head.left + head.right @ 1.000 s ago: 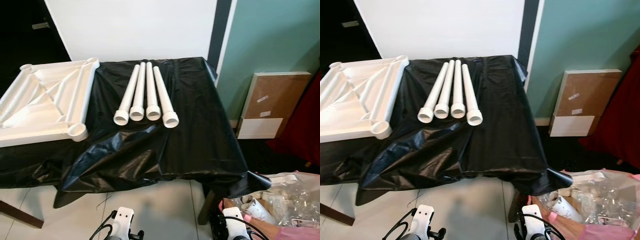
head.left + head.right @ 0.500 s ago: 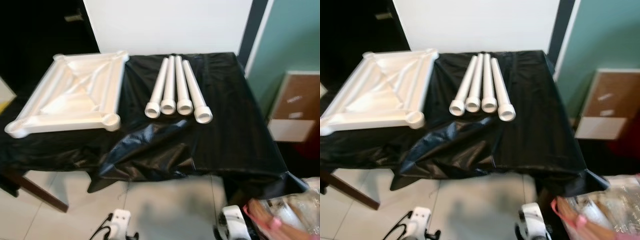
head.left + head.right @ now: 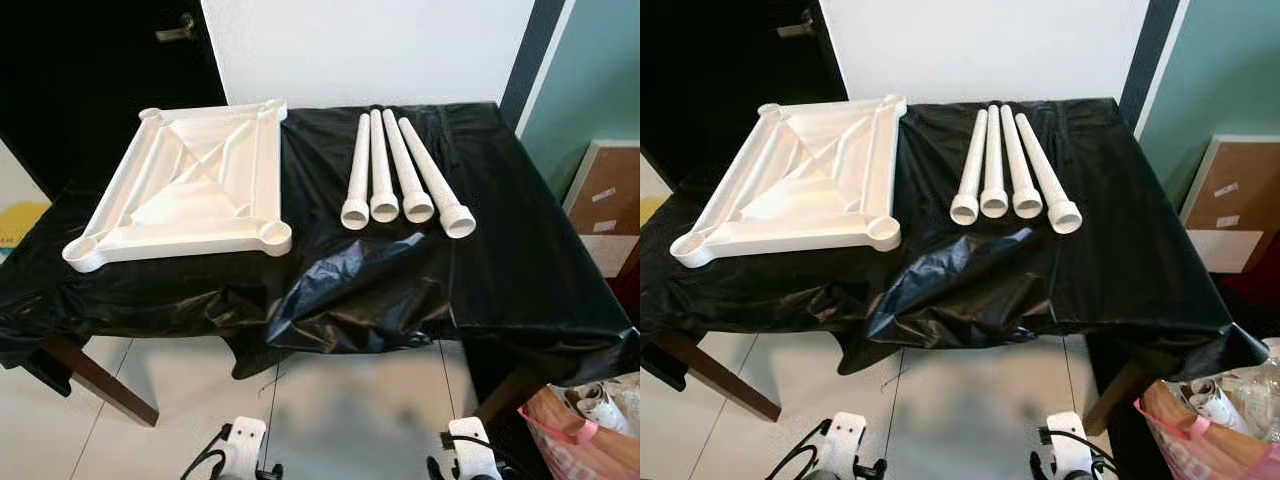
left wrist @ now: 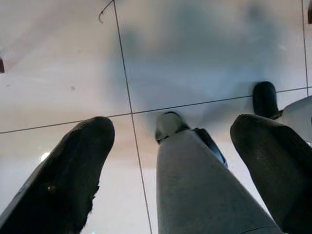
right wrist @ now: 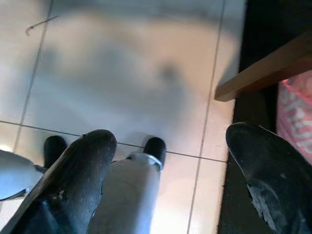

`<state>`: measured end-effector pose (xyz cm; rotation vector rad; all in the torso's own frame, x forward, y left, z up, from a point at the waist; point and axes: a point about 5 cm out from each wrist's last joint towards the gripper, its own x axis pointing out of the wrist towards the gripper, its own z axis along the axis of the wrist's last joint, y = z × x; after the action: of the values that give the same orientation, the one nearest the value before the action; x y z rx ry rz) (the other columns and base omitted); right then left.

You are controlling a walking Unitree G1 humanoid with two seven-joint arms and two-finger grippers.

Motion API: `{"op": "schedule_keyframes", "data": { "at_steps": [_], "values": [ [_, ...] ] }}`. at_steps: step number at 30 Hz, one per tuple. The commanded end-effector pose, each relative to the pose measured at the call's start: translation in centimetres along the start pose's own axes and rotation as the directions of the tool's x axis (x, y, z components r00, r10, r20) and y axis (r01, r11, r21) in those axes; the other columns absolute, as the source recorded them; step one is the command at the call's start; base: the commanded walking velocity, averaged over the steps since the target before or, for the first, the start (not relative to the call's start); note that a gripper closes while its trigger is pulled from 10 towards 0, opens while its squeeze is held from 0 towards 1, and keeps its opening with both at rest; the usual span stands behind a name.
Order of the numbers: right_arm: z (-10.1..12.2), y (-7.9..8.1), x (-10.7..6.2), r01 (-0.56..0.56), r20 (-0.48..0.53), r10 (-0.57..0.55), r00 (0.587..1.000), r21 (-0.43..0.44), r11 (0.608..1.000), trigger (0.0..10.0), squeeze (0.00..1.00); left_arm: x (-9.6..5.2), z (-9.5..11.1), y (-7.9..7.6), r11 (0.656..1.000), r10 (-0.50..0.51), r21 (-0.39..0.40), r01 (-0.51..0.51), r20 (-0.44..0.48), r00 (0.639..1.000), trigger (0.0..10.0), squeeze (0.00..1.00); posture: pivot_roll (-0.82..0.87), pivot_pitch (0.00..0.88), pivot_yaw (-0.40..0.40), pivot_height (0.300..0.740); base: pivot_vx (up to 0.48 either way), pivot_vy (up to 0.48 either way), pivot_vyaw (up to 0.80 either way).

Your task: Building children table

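A white plastic tabletop [image 3: 190,190] lies upside down on the left of a table covered in black plastic sheet [image 3: 400,290], with round leg sockets at its corners. Four white tube legs [image 3: 400,180] lie side by side to its right, open ends toward me. Both arms hang low by the floor, wrists at the bottom edge of the eye views. My left gripper [image 4: 168,161] is open over pale floor tiles, with nothing between its fingers. My right gripper [image 5: 168,165] is open too, above the tiles beside a wooden table leg [image 5: 263,73].
A brown cardboard panel [image 3: 605,205] leans on the green wall at the right. A pink bag of packaging [image 3: 590,430] sits on the floor at the lower right. A dark door [image 3: 90,70] stands behind the table's left. White tiled floor lies in front.
The camera has swung left, so the whole tabletop now shows and the legs sit further right. Nothing on the table has moved. Both arms still hang.
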<state>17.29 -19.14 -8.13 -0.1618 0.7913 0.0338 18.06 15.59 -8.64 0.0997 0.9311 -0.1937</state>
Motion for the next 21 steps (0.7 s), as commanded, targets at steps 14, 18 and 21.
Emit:
{"op": "schedule_keyframes", "data": {
  "at_steps": [14, 18, 21],
  "values": [
    [-0.36, 0.34, -0.09, -0.013, -0.016, 0.013, 1.0, 0.0, 1.0, 10.0, 0.0, 0.03, 0.09, 0.17, 1.0, 0.0, 0.026, 0.001, -0.011, 1.0, 10.0, 0.0, -0.17, 0.0, 0.049, 0.74, 0.0, 0.325, 0.0],
    [-0.36, 0.35, -0.09, -0.015, -0.015, 0.015, 1.0, -0.002, 1.0, 10.0, 0.0, 0.03, 0.25, 0.17, 1.0, -0.005, 0.031, 0.005, 0.002, 1.0, 10.0, 0.0, -0.17, 0.0, 0.05, 0.74, 0.0, 0.342, 0.0],
    [-0.38, 0.34, -0.1, -0.015, -0.015, 0.015, 1.0, -0.003, 1.0, 10.0, 0.0, -0.02, 0.2, 0.13, 0.999, -0.01, 0.036, 0.009, 0.013, 1.0, 10.0, 0.0, -0.17, 0.0, 0.051, 0.74, 0.0, 0.341, 0.0]
  ]
}}
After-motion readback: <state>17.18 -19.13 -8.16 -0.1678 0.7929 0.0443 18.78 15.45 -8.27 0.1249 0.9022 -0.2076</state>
